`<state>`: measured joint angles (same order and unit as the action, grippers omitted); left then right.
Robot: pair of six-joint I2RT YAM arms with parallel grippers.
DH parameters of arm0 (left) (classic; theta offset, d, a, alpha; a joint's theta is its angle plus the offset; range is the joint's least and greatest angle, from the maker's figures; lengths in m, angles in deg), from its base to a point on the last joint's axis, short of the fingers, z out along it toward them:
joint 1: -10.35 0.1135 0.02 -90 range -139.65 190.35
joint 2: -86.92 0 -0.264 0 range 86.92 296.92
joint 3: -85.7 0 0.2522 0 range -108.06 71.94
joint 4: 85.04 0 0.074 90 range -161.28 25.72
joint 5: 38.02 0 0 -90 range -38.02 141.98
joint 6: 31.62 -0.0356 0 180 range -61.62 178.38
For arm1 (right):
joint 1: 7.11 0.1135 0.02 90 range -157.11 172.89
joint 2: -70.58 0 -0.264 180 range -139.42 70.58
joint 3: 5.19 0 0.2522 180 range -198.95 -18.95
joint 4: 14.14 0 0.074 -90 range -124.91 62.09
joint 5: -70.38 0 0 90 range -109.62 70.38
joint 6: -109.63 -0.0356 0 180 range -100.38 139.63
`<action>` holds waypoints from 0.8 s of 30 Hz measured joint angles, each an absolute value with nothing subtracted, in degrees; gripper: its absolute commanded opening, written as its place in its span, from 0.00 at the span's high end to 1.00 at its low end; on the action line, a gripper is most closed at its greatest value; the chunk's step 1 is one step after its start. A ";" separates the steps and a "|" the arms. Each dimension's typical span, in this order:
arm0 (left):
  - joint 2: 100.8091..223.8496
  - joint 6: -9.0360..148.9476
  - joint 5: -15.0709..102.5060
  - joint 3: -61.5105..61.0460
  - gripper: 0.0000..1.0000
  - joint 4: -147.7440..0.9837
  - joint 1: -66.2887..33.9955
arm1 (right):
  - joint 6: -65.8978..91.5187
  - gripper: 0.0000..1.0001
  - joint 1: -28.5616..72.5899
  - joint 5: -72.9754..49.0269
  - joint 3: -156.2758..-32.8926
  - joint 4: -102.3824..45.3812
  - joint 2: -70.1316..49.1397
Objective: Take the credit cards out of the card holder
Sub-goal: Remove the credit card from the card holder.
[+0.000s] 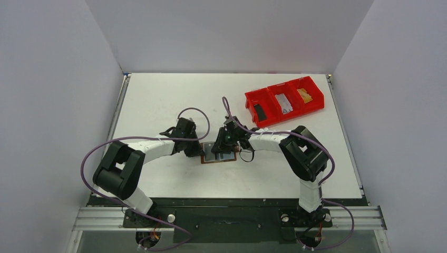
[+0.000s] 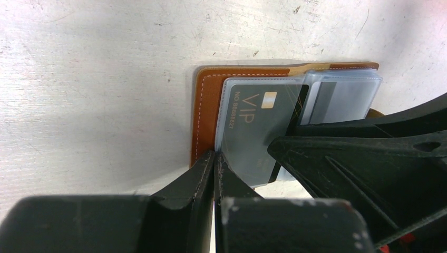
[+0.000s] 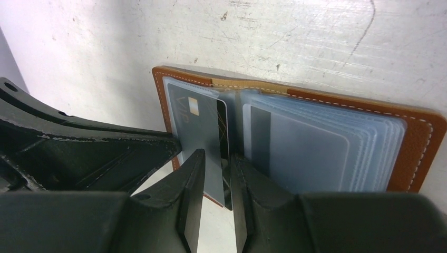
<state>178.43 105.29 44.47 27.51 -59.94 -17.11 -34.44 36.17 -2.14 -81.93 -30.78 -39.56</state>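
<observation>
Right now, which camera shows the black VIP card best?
Left wrist: the black VIP card lies face-up in a clear sleeve, with its lettering and chip readable. The right wrist view shows it foreshortened and partly hidden by the right gripper. In the top external view it is too small to make out.

Brown leather card holder (image 1: pixel 218 156) lies open and flat, inside up, near the middle of the table (image 1: pixel 158 105). Pale stitching along the rim.

One half carries a fanned stack of clear plastic sleeves (image 3: pixel 337 153); the other half shows one sleeve.

Black card (image 2: pixel 253 126) sits in that one sleeve:
- gold "VIP" lettering
- gold chip
- line of digits beside the lettering
- bare black strip showing past the sleeve on the spine side

Second card (image 2: pixel 337 100), pale with a dark stripe, shows through the top sleeve of the stack. Cards deeper in the stack: cannot tell.
</observation>
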 measured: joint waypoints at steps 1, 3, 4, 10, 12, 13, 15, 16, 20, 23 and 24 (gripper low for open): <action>178.45 105.29 44.51 27.47 1.00 -59.92 -17.20 | -34.94 0.79 36.00 -1.59 -81.28 -29.51 -39.56; 178.60 105.27 44.80 27.16 1.00 -59.64 -17.42 | -35.79 0.79 35.50 -0.41 -80.09 -27.35 -39.54; 178.69 105.27 44.97 26.99 1.00 -59.40 -17.55 | -36.32 0.79 35.21 0.29 -79.50 -26.19 -39.54; 179.32 105.42 46.00 25.83 1.00 -57.91 -18.12 | -38.57 0.87 34.27 2.54 -76.75 -20.83 -39.48; 179.59 105.75 46.07 25.59 1.00 -57.78 -18.12 | -39.18 0.92 33.97 2.67 -75.75 -19.33 -39.43; 179.70 105.99 46.11 25.48 1.00 -57.78 -18.12 | -39.60 0.94 33.71 2.84 -75.11 -18.43 -39.43; 179.80 106.36 46.15 25.48 1.00 -58.02 -18.12 | -40.25 0.99 33.27 3.39 -74.13 -16.75 -39.41; 179.89 106.54 46.15 25.48 1.00 -58.15 -18.12 | -40.51 1.00 33.07 3.70 -73.69 -15.92 -39.41; 180.20 107.46 46.20 25.31 1.00 -58.46 -18.09 | -41.37 1.00 32.57 4.31 -72.55 -13.62 -39.21; 180.35 107.85 46.18 25.28 1.00 -58.72 -18.05 | -41.76 1.00 32.44 4.26 -71.72 -12.62 -38.84; 180.39 108.13 46.18 25.28 1.00 -58.94 -18.03 | -41.83 1.00 32.31 4.29 -71.42 -12.29 -38.67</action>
